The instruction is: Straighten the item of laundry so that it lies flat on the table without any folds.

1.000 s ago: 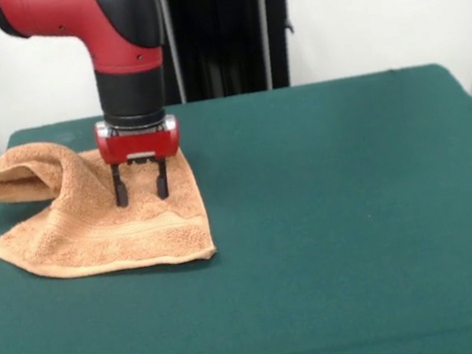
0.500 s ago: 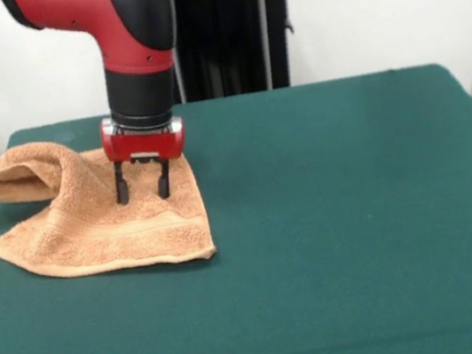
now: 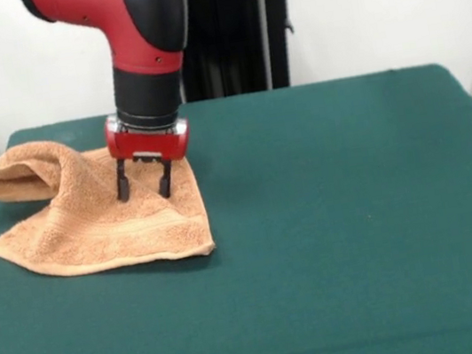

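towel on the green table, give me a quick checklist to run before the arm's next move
1. Gripper open, with a gap between its two fingers: ok.
2. Gripper over the towel, near its far right part: ok.
3. Fingertips touching the cloth: yes.
4. Towel flat with no folds: not ok, the far left part is rolled up in a raised fold.
5. Towel fully on the table: not ok, the fold reaches past the left edge.
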